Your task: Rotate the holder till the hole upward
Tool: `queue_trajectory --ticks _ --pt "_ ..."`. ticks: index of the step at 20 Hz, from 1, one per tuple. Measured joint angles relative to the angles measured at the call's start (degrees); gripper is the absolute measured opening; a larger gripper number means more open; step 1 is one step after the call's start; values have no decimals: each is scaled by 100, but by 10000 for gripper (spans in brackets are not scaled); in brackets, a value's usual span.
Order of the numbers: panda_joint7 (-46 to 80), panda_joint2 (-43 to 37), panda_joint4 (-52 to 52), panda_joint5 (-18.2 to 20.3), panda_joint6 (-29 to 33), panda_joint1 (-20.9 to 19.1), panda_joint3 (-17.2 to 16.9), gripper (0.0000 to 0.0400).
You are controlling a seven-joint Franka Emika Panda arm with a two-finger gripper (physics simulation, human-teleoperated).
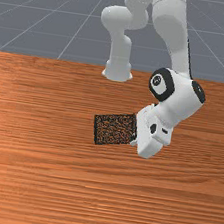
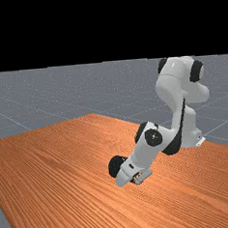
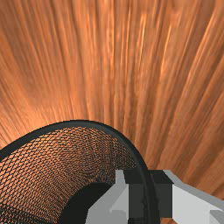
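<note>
In the front view the gripper point(image 1: 134, 142) is at the right end of the holder point(image 1: 113, 129), a black mesh cup on its side. Its dark side shows in the far view as the holder point(image 2: 117, 166), just beyond the hand. In the wrist view the gripper point(image 3: 150, 197) has one finger inside the cup and one outside, both against the wall at the rim of the holder point(image 3: 83, 124). The cup's open end faces the hand, toward the front view's right, and its dark base shows inside. The hand is tilted.
The wooden table point(image 1: 97, 193) lies under the holder and hand. The arm's base point(image 1: 118, 69) stands at the table edge at the top of the front view. In the far view the arm reaches low over the table point(image 2: 66, 163).
</note>
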Motion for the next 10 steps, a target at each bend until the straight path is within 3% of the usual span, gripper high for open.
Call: queue_trajectory --ticks 3,4,6,7,10 --pt "-1079 -640 -275 1009 -51 -471 437 39" --pt "-2272 -743 -193 2305 -529 -1005 967 57" --pt "-2343 -1186 -270 2366 -593 -933 765 52" --pt "-2721 -1262 -200 2840 -894 -1080 852 57" --pt "-3092 -1681 -123 3394 -1309 -1173 752 55"
